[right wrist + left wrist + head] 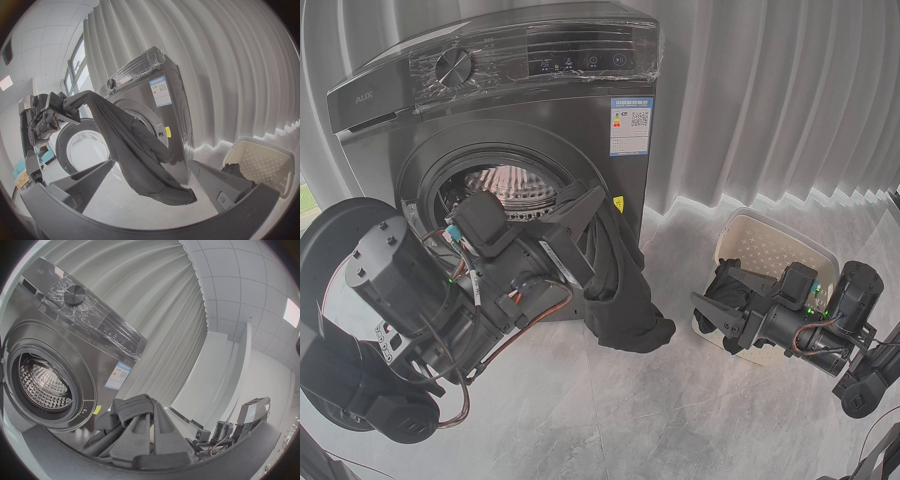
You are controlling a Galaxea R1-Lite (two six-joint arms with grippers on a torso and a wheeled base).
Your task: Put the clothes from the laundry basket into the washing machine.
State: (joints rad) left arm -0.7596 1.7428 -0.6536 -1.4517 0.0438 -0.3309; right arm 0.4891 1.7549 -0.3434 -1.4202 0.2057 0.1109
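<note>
by the washing machine (506,125), left tool (592,194) grips a black garment (619,281) while released right tool (712,284) half-hides clothes (232,170) in basket (769,247).

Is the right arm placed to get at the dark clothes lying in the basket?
Probably not: the right gripper hangs open but points away from the dark clothes, which lie heaped at the near edge of the laundry basket.
</note>
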